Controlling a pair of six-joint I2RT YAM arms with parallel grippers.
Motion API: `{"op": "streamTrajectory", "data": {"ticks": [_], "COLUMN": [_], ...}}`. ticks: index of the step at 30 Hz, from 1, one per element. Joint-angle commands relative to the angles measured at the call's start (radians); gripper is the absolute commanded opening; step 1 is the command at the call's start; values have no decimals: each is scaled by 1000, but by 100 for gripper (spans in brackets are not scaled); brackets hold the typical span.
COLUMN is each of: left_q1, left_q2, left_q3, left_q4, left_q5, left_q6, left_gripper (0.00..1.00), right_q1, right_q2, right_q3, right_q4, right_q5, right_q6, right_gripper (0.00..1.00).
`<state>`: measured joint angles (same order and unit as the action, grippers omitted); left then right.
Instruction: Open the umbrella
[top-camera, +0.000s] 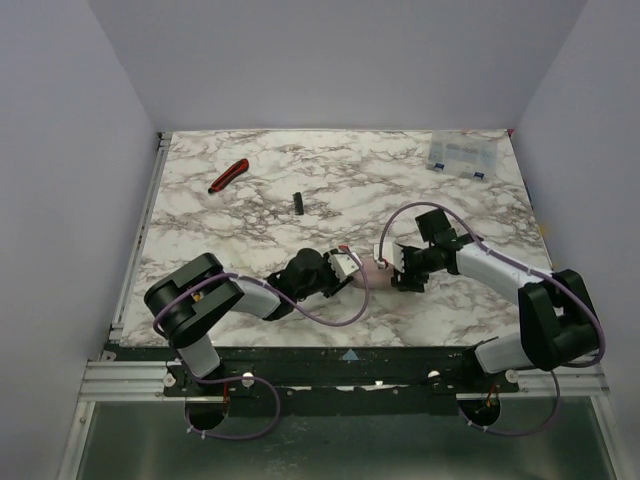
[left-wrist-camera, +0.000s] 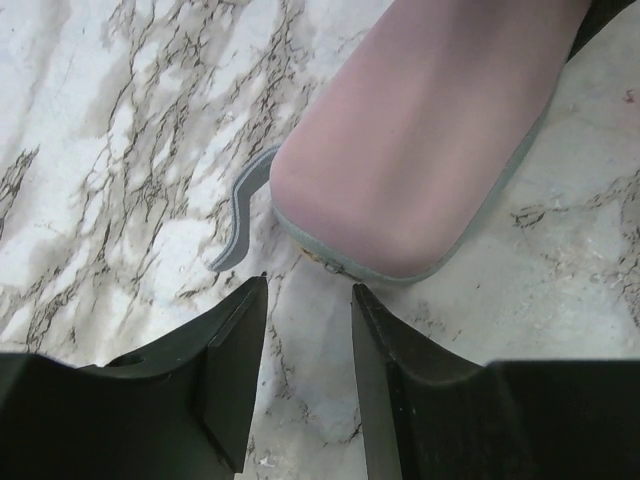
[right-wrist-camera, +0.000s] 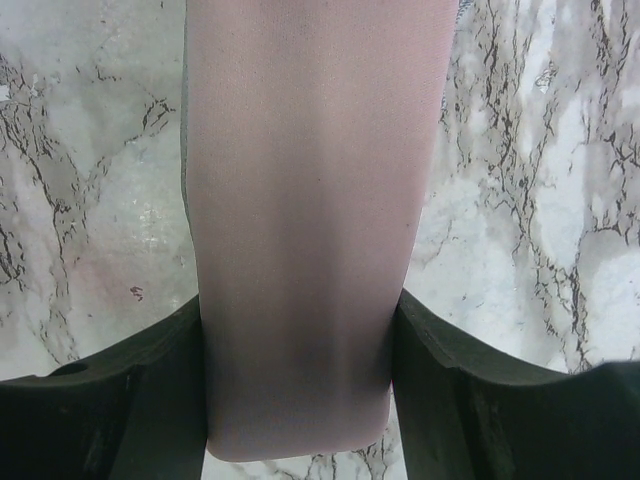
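Right end effector (top-camera: 388, 263) over marbled tabletop (top-camera: 300, 160).

Seen from above, the umbrella (top-camera: 373, 271) is only a pink sliver between the left gripper (top-camera: 346, 268) and the right gripper (top-camera: 393, 266). It leaves the right wrist view at 12 o'clock and the left wrist view at 1 o'clock. A black piece (top-camera: 297, 202) at 10 o'clock from it is too small to identify.
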<state>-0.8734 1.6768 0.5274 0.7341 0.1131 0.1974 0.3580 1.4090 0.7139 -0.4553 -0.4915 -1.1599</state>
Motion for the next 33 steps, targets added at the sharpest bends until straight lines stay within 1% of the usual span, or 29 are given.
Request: {"op": "streamTrajectory", "data": {"ticks": [1, 4, 9, 15, 19, 24, 27, 33], "left_q1": [-29, -39, -60, -75, -75, -75, -75, -77], "left_q2": [32, 55, 74, 93, 122, 138, 138, 117], "left_q3": [-7, 2, 2, 4, 26, 33, 28, 2], "left_q4": [106, 134, 152, 191, 196, 225, 246, 261], "left_q5": [-20, -45, -84, -105, -158, -177, -156, -54], "left_q6": [5, 6, 11, 19, 26, 42, 48, 62], "left_gripper": [41, 41, 41, 42, 40, 36, 32, 14], "right_q1": [-4, -4, -4, -5, -4, -4, -4, -4], "right_q2": [78, 106, 140, 163, 159, 144, 151, 168], "right_q3": [30, 57, 104, 154, 147, 106, 103, 114], "right_q4": [-202, -241, -309, -371, -393, -380, -378, -378], "right_q5": [-12, -27, -45, -77, -81, -67, -67, -85], "right_q6": [70, 79, 96, 108, 79, 36, 37, 42], "right_gripper": [11, 10, 4, 3, 3, 2, 2, 2]}}
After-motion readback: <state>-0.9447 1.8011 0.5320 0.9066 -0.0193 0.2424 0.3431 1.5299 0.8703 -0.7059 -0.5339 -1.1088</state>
